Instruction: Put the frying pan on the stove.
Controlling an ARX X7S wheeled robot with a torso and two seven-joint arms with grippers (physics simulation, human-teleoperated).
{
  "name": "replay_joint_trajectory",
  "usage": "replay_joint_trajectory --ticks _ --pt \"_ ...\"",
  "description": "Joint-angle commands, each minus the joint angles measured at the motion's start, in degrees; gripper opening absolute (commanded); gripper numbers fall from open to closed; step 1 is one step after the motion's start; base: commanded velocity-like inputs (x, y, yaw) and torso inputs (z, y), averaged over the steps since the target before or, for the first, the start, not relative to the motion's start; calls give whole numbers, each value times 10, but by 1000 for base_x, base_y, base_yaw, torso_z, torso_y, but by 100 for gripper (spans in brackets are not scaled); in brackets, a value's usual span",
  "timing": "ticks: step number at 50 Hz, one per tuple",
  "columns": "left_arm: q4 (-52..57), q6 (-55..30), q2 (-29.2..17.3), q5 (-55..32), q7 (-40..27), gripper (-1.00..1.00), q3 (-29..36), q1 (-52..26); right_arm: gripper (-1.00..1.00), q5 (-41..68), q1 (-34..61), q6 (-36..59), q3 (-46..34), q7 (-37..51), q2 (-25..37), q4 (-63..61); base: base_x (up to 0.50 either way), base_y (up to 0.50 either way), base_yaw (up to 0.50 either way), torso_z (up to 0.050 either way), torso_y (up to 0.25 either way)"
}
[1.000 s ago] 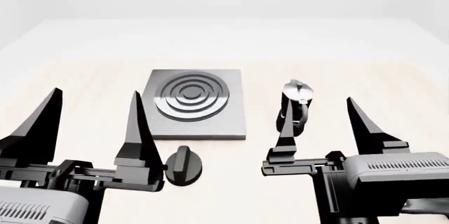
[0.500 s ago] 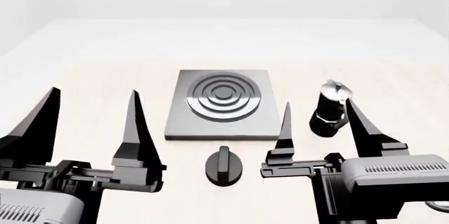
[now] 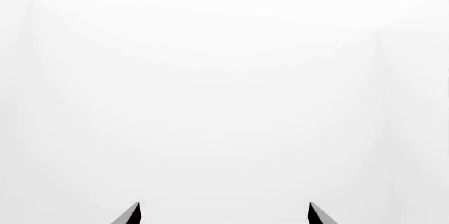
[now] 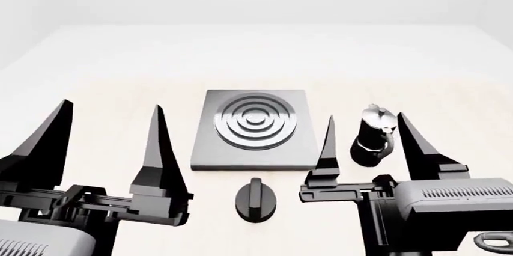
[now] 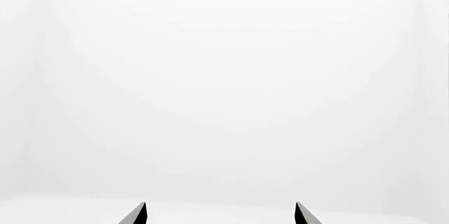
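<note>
Only part of the frying pan is visible, at the lower right edge of the head view beside the right tool, so I cannot tell how its handle points, but the right arm is nearer to it. The stove [image 4: 251,130] lies flat on the bench [image 4: 120,82], with nothing on its rings. The left tool [image 4: 104,142] is in front of the stove and to its left, and the right tool [image 4: 370,143] is in front and to its right; both are spread wide and hold nothing.

A moka pot [image 4: 373,136] stands just right of the stove, and a round knob [image 4: 256,199] lies just in front of it.

Only the head view shows these things. Each wrist view shows only two black fingertips [image 3: 130,214] [image 5: 136,214] against white emptiness.
</note>
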Motion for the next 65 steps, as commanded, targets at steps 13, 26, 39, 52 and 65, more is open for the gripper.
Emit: replay_joint_trajectory --ticks 13,26,39,52,65 --pt "-3 25 -28 -10 -26 100 25 -13 100 6 -1 -9 -4 8 6 4 0 0 0 50 0" --pt "0 18 -42 0 -41 100 58 -33 100 8 1 -8 -6 11 10 5 0 0 0 50 -75" --pt "-10 39 -56 -8 -56 100 69 -37 100 -10 10 17 -17 24 18 -1 0 0 0 45 -130" --pt "-8 36 -60 -17 -63 100 79 -47 100 -21 -5 -31 -20 34 27 -6 0 0 0 0 0" --pt "-10 48 -66 -15 -64 100 88 -49 100 2 -13 -58 -9 37 27 1 -9 0 -346 0 0"
